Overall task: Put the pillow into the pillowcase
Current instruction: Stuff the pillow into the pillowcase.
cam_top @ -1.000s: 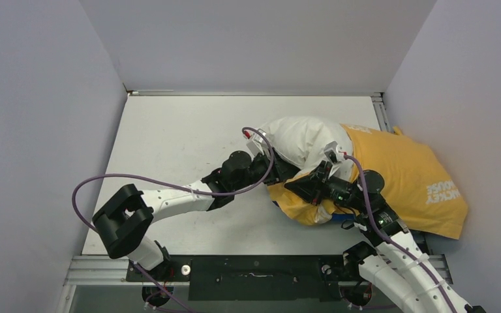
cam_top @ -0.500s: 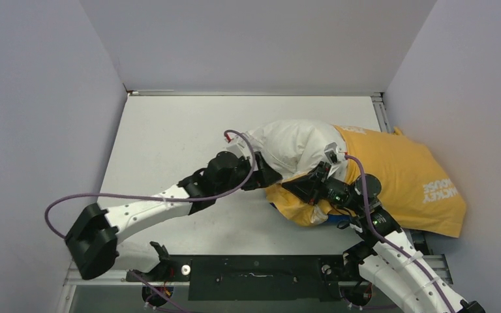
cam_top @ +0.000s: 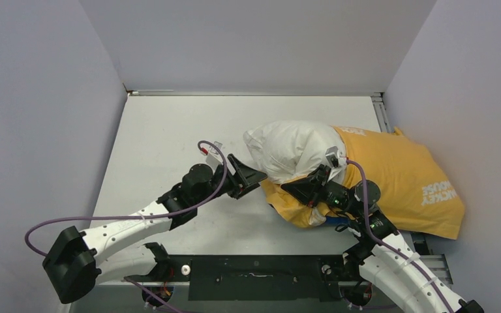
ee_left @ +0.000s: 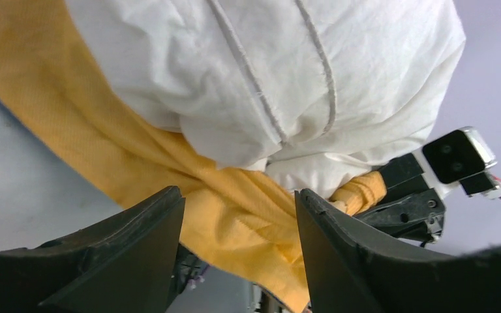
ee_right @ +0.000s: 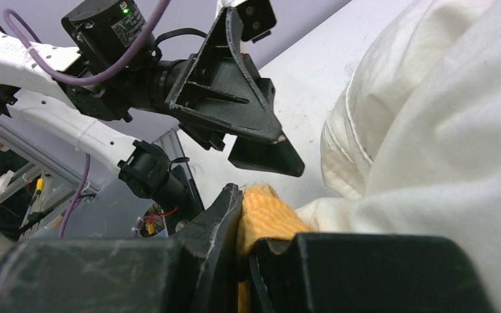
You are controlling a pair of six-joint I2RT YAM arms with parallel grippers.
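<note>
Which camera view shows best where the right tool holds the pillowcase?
The right wrist view: the right tool is shut on a bunched orange fold of the pillowcase, seen close. The left wrist view shows that fold from farther away. The top view shows the tool at the case's opening, but the pinch is hidden.

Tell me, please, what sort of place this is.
Probably a robotics lab test cell: a white table boxed in by plain wall panels, a left arm and right arm bolted to a mounting rail at its edge, a pillow and pillowcase as props.
</note>
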